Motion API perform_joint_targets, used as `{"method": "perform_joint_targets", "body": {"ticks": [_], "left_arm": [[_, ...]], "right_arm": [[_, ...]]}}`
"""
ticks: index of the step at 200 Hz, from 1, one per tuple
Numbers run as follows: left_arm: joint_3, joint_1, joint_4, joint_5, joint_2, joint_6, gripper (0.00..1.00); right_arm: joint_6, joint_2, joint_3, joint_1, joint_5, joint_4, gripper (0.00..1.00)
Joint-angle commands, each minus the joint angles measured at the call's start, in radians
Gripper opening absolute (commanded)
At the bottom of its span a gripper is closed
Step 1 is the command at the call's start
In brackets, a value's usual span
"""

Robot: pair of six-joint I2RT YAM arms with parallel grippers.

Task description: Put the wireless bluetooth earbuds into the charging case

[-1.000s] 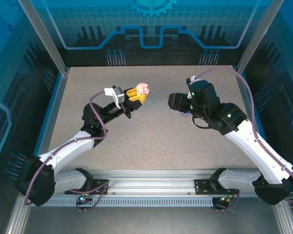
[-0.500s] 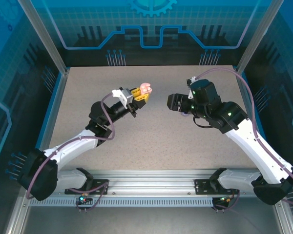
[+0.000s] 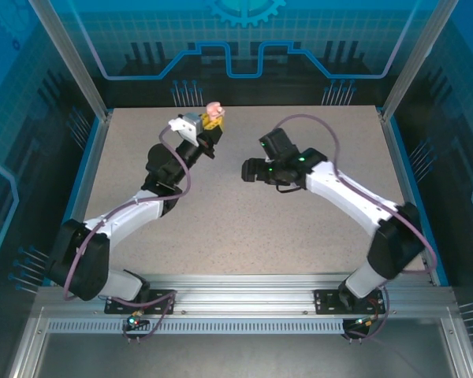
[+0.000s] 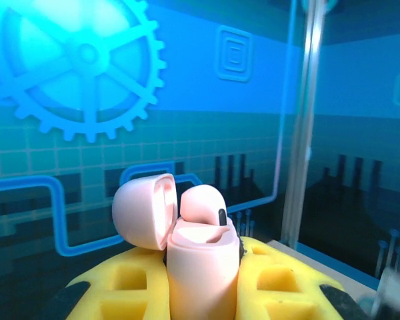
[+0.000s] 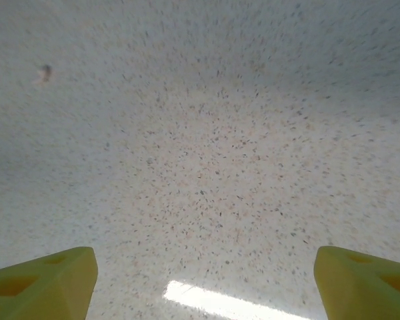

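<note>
A pale pink charging case (image 4: 201, 267) stands upright with its lid (image 4: 141, 210) hinged open to the left. My left gripper (image 4: 203, 283) is shut on it, its yellow fingers (image 4: 290, 280) pressing both sides. One pale pink earbud (image 4: 201, 202) sits in the case's top, its dark tip facing right. From above, the left gripper (image 3: 211, 118) holds the case (image 3: 214, 107) raised near the table's back edge. My right gripper (image 3: 247, 170) hovers over the table's middle. Its yellow fingertips (image 5: 43, 280) stand far apart, open, with bare tabletop between them.
The speckled table (image 3: 244, 228) is walled by blue panels and metal posts (image 3: 87, 79). A tiny blurred speck (image 5: 44, 72) lies on the tabletop in the right wrist view; I cannot tell what it is. A cable loops over the right arm (image 3: 355, 201).
The left arm carried the pink case back and to the left, toward the rear wall. The right arm swung left over the table's middle, and its jaws opened wider.
</note>
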Motion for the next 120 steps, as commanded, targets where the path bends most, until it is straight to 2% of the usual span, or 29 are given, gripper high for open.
{"method": "perform_joint_targets", "body": {"ticks": [1,45,94,120], "left_arm": [[0.086,0.029,0.0,-0.046,-0.002,-0.04,0.0],[0.107,0.095,-0.055,-0.091,-0.016,-0.067,0.0],[0.119,0.182,-0.116,-0.115,-0.046,-0.109,0.0],[0.131,0.198,-0.144,-0.116,-0.055,-0.098,0.0]], "right_arm": [[-0.058,0.138,0.108,0.038,-0.051,0.078,0.87],[-0.103,0.475,0.449,0.116,-0.065,0.031,0.9],[-0.166,0.875,1.0,0.184,-0.008,-0.179,0.93],[-0.191,1.04,1.233,0.203,0.016,-0.214,0.96]]}}
